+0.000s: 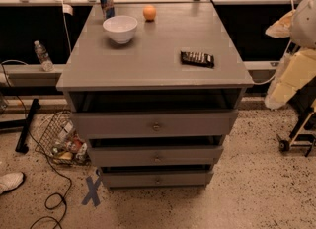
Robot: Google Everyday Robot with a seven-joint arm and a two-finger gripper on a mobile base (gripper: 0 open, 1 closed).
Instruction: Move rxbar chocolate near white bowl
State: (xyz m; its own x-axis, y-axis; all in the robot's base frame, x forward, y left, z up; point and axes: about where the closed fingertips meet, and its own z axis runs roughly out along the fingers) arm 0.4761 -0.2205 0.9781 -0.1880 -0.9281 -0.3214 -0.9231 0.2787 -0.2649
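Four things on the cabinet (148, 62) top: bar (197, 58) front right, bowl (120, 28) back left, well apart; can (105, 3) and ball (149, 12) near the bowl. We judge that overshooting could knock the ball or can. Gripper is in view at the right, open and empty. Pale shapes (296, 70) at the right edge may be the arm.

Soft overhead light lies evenly on the grey tabletop (148, 60); a faint shadow hugs the round white bowl (120, 27), and the drawer gap (153, 102) is black. All is slightly blurred. The cream robot arm (291, 75) glows at right, its end effector partly in frame.
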